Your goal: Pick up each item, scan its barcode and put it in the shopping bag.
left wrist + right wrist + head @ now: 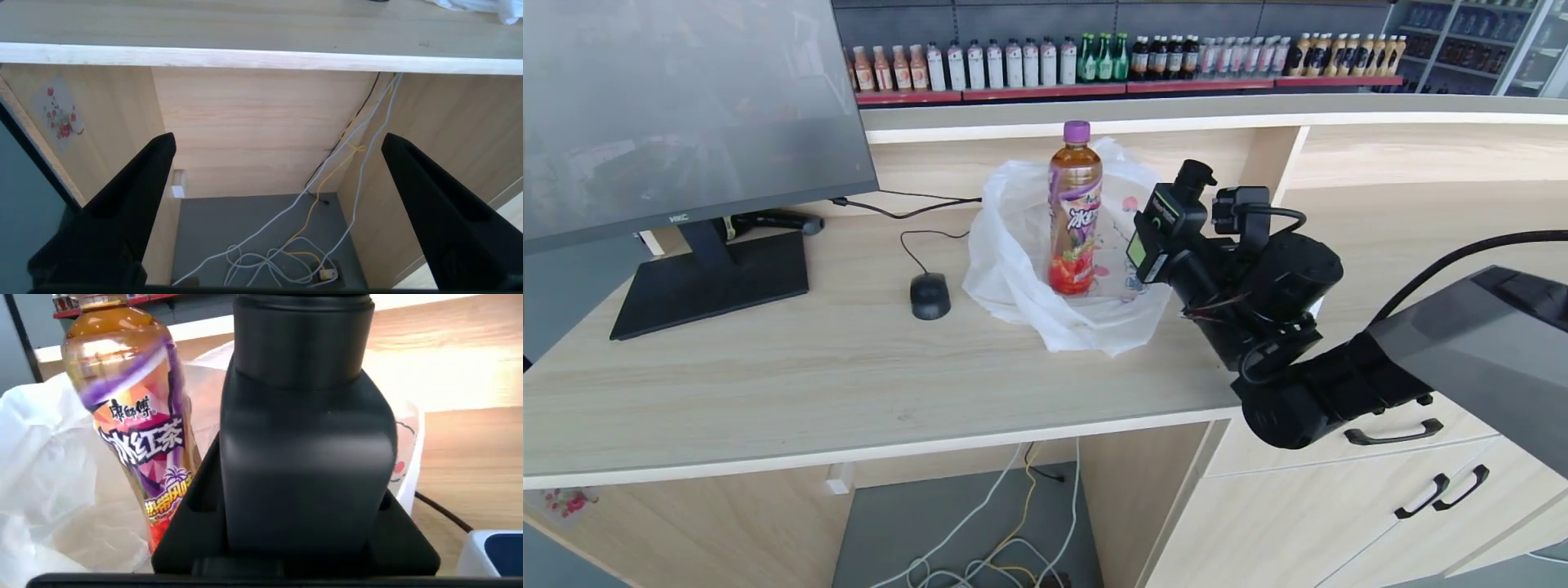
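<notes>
Tea bottle (1075, 212): upright inside white shopping bag (1013, 273) on bench (809, 359).
Left pincer (278, 143): wide open, empty, below bench edge.
Right pincer (1186, 260): just beside the bag, holding black scanner (1158, 222).

Bright, even light falls on the pale wooden counter (849, 367), and the shadows are soft. The thin white plastic shopping bag (1013, 269) glows. The big dark flat screen (678, 106) shows pale glare. Straight edges bend near the head view's sides. Under the counter it is dimmer.
</notes>
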### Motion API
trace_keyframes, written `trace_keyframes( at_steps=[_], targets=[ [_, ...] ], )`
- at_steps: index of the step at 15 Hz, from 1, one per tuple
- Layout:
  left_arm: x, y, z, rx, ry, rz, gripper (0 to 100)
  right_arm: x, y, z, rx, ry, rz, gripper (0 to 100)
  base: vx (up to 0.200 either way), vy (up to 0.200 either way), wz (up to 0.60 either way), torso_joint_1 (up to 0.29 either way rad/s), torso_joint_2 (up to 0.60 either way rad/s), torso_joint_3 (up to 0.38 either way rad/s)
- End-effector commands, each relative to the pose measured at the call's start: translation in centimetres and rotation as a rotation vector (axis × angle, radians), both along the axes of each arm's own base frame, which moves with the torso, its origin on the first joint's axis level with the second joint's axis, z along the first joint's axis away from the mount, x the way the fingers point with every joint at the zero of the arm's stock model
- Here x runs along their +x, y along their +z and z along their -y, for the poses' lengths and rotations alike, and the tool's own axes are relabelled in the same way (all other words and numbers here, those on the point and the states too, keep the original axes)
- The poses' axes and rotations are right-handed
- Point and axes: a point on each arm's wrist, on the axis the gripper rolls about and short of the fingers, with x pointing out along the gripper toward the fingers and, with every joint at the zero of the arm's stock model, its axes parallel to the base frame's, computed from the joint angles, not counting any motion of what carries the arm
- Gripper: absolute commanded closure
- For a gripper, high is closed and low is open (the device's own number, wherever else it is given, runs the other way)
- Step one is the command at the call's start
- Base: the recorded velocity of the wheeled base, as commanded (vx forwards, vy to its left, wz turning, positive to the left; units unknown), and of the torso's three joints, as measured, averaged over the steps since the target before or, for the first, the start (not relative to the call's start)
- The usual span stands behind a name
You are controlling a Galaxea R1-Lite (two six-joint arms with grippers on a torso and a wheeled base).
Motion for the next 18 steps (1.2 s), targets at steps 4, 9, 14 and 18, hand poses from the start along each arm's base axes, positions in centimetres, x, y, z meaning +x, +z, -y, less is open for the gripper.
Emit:
trace_keyframes(
  at_steps=[4,9,14,18],
  targets=[
    [0.0,0.0,0.0,0.000,0.000,0.000,0,1.1,-1.8,-0.4,-0.058,-0.007,-0.033,100,0.000,0.000,0.00,0.000,0.00,0.000],
    [0.0,0.0,0.0,0.000,0.000,0.000,0,1.6,-1.7,-0.3,-0.075,-0.009,-0.061,100,0.000,0.000,0.00,0.000,0.00,0.000],
    [0.0,0.0,0.0,0.000,0.000,0.000,0,3.1,0.7,-1.0,-0.134,-0.026,-0.075,100,0.000,0.000,0.00,0.000,0.00,0.000],
    [0.0,0.0,0.0,0.000,0.000,0.000,0,4.6,-0.7,-1.7,-0.152,-0.026,-0.110,100,0.000,0.000,0.00,0.000,0.00,0.000]
  ],
)
